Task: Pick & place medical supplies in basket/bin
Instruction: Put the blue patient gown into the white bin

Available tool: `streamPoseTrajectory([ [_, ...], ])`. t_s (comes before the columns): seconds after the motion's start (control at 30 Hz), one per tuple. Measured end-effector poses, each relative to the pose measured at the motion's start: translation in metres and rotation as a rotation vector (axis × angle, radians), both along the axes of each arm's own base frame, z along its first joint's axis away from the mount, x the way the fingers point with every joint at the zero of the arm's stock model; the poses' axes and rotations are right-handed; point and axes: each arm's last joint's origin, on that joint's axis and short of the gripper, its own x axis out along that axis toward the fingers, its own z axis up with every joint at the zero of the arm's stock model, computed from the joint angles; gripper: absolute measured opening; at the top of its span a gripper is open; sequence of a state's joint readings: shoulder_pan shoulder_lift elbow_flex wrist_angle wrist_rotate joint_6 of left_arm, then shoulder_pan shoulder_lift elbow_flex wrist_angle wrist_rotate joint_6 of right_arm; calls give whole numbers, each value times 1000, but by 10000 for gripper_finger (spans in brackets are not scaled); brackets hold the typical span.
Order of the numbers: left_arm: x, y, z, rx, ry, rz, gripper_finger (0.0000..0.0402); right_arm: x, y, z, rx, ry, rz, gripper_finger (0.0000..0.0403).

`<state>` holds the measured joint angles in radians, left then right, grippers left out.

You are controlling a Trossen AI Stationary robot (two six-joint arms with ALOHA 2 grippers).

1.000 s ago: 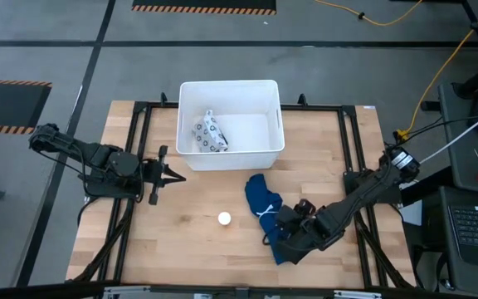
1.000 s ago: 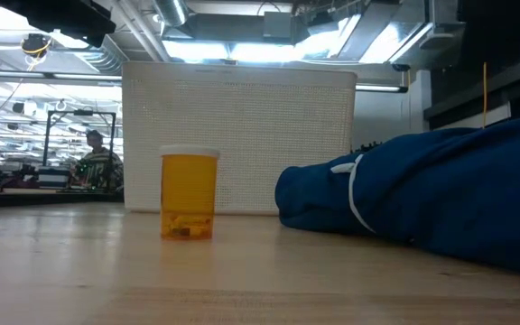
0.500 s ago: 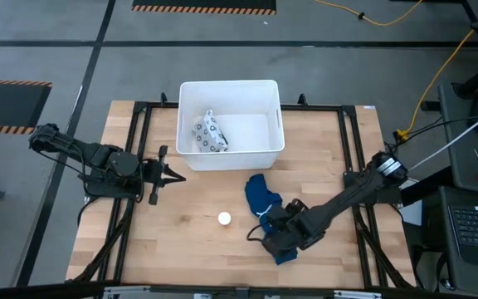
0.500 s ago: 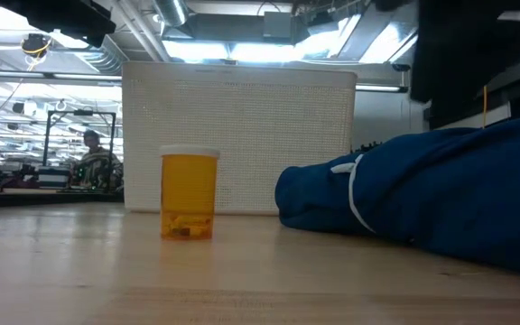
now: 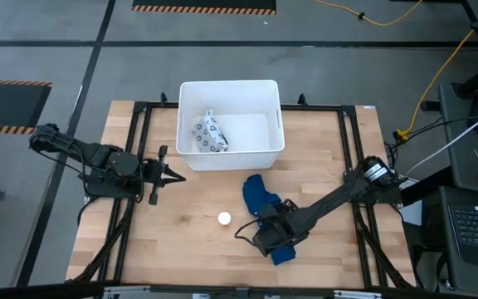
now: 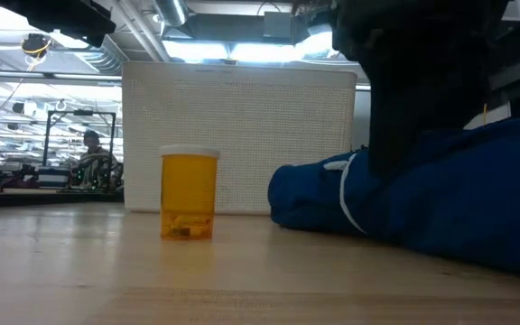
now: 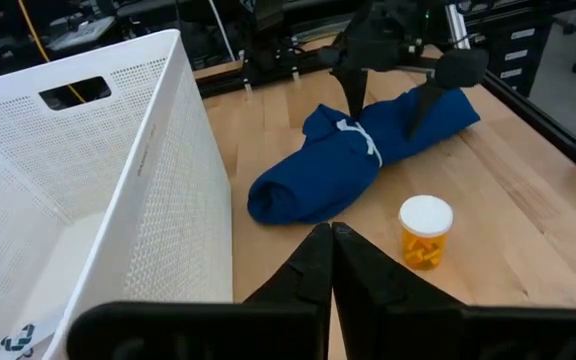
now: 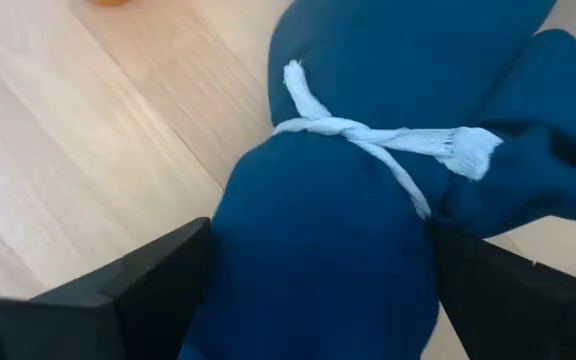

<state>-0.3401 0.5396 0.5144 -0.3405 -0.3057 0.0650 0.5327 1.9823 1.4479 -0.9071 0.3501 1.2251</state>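
The dark-blue cloth bundle, tied with a white band, lies lengthwise on the wooden table. My right gripper is over its middle, open, with one finger on each side. The orange vial with a white cap stands upright left of the bundle. The grey-white patterned packet leans in the white tub. My left gripper is shut and hovers near the tub's left near corner. My right gripper comes down on the bundle's middle, just beside the white band, slanting from above and from the table's right. Its open fingers lie across the bundle, one against each side of the cloth. The bundle rests on the table.
The tub stands at the table's far middle, its perforated wall close to the bundle's far end. Black frame rails run along the table's left and right sides. Bare wood lies around the vial.
My right gripper has moved toward the table's left and come down over the bundle, its fingers now on either side of it. The bundle's far end has slid a little to the left. My left arm has kept still.
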Motion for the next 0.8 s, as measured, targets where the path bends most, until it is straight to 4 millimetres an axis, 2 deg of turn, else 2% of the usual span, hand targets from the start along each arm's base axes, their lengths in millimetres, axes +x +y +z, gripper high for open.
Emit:
streamPoseTrajectory([
  [0.5,0,0,0,0,0,0,7,6,-1,-26,-35,66,-10,354],
  [0.63,0,0,0,0,0,0,3,6,-2,-30,-40,77,-10,336],
  [0.8,0,0,0,0,0,0,3,6,-2,-29,-40,81,-10,292],
])
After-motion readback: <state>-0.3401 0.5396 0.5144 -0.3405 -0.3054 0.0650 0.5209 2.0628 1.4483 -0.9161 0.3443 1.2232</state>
